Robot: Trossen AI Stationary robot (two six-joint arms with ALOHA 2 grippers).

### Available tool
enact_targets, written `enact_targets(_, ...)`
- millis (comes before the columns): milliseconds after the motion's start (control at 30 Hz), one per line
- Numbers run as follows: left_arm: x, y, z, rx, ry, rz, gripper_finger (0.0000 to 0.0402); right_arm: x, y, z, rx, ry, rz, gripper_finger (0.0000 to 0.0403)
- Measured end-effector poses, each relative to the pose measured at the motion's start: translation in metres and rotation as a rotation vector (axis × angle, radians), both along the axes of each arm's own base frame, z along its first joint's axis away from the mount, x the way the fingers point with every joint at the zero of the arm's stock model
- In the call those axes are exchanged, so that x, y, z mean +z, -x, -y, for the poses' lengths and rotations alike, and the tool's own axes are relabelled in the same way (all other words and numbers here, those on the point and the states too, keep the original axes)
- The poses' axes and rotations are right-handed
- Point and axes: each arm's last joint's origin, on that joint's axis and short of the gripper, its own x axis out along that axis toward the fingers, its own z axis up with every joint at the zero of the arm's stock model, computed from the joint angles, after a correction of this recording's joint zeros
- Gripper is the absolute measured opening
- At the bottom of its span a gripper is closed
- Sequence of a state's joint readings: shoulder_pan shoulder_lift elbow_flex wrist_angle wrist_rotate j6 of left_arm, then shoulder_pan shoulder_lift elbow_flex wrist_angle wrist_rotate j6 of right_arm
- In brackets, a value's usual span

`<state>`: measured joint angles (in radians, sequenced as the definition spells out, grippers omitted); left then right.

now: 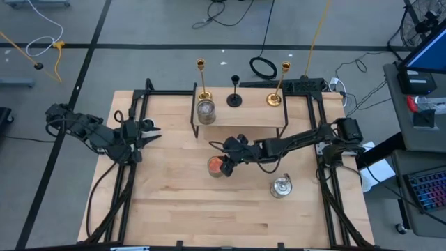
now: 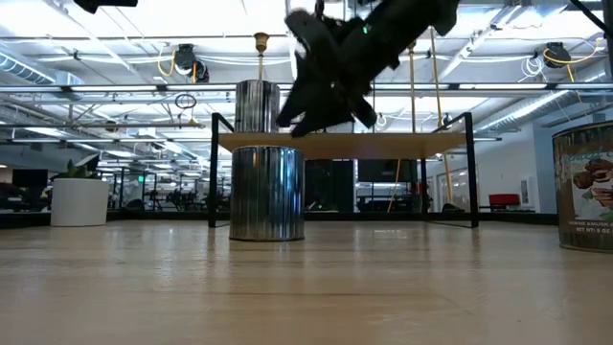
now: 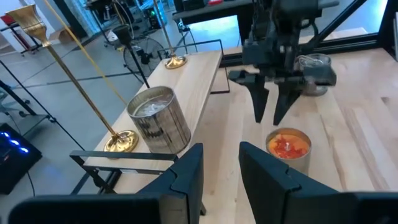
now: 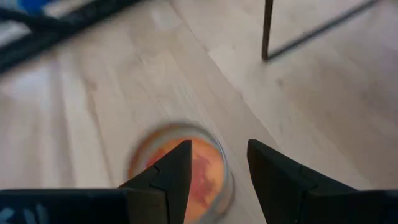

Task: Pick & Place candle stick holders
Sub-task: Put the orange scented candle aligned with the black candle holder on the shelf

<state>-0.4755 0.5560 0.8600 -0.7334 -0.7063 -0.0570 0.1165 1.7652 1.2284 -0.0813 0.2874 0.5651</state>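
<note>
Two tall gold candle stick holders (image 1: 203,87) (image 1: 278,89) and a shorter black one (image 1: 235,96) stand on their round bases along the far side of a raised wooden shelf (image 1: 244,120). The left wrist view shows one gold holder's base (image 3: 121,142) beside a shiny tin (image 3: 158,119) on that shelf. My right gripper (image 1: 223,159) hangs open just above an open tin with orange contents (image 4: 180,165), in front of the shelf, and touches nothing. My left gripper (image 3: 221,168) waits open and empty at the table's left edge (image 1: 148,132).
The orange-filled tin (image 1: 217,166) stands on the table near its middle. Another tin (image 1: 281,187) stands nearer the front right. The shelf rests on thin black legs (image 4: 267,31). Black frame rails run along both table sides (image 1: 125,174).
</note>
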Motion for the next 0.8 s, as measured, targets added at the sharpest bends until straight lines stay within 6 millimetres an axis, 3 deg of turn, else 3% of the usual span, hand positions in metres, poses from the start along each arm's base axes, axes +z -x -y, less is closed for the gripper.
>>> enact_targets(567, 0.000, 0.000, 0.000, 0.000, 0.001, 0.001, 0.0108, -0.039, 0.017, 0.001, -0.026, -0.044, 0.025, 0.0149)
enact_targets(800, 0.000, 0.000, 0.000, 0.000, 0.000, 0.001, 0.0108, -0.041, 0.019, 0.001, 0.004, -0.006, 0.006, 0.0091)
